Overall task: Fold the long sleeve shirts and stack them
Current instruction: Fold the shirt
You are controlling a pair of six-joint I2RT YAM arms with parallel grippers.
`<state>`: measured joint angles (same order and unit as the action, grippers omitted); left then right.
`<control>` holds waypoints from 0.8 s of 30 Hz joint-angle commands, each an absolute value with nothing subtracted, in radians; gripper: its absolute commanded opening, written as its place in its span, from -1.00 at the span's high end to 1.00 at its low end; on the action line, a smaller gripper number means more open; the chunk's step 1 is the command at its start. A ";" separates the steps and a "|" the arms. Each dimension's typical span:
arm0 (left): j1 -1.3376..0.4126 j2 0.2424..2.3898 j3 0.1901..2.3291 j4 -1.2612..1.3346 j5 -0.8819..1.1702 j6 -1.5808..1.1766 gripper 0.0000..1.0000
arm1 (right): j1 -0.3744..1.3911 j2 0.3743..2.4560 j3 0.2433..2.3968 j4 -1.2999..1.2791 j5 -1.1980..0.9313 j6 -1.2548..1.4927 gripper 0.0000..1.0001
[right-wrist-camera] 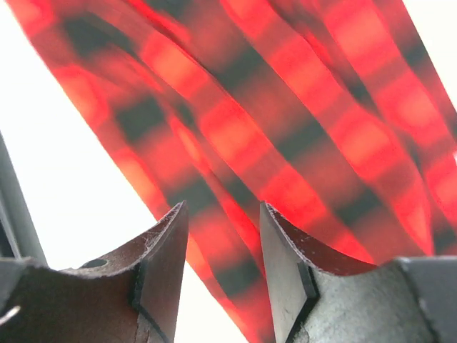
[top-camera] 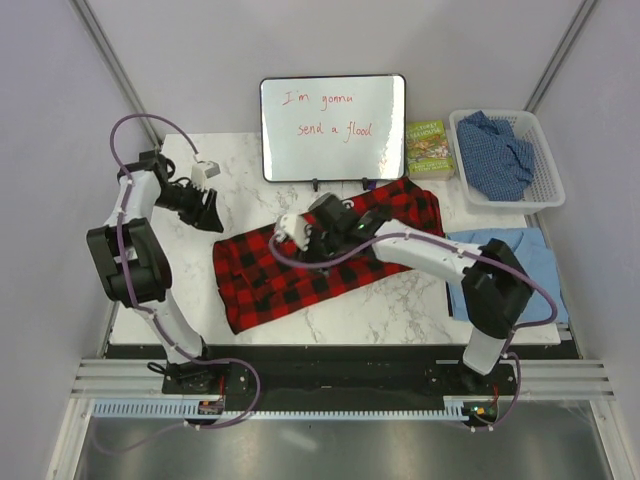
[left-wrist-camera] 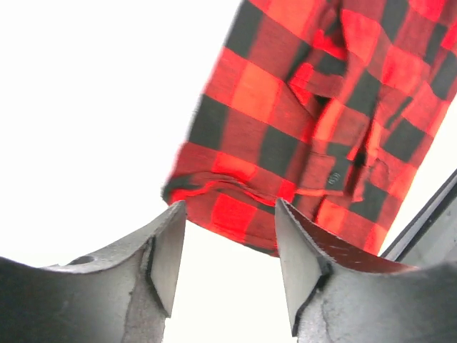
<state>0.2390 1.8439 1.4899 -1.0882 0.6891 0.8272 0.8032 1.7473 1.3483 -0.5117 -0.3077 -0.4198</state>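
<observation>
A white basket (top-camera: 546, 178) at the far right of the surface (top-camera: 400, 300) holds the darker blue speckled shirt (top-camera: 497, 150), bunched up. The checked flannel (top-camera: 320, 265) lies spread mid-surface, and the light blue shirt (top-camera: 537, 252) lies at the right edge. The left tool (left-wrist-camera: 230, 209) gapes wide and empty beside the flannel. The right tool (right-wrist-camera: 223, 207) hangs parted above it, gripping nothing.

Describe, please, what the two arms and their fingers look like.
The left arm and right arm both have white links joined by bulky black joints, and a lilac cable loops along each. The left fingers and right fingers are dark grey, curved on the outside, with flat, scuffed inner faces.
</observation>
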 commanded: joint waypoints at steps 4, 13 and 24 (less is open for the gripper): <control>0.270 2.046 1.680 -1.126 0.698 0.764 -0.28 | 1.101 1.945 1.419 -0.318 -0.245 -0.499 -0.07; 0.271 2.126 1.698 -1.086 0.677 0.736 -0.37 | 1.238 2.042 1.474 -0.218 -0.198 -0.480 -0.15; 0.267 2.135 1.614 -1.083 0.652 0.788 -0.36 | 1.258 2.117 1.506 -0.164 -0.181 -0.485 -0.04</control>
<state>0.2668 2.1220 1.6386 -1.0904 0.6552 0.7677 1.2583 2.0968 1.4757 -0.2085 -0.1978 -0.4793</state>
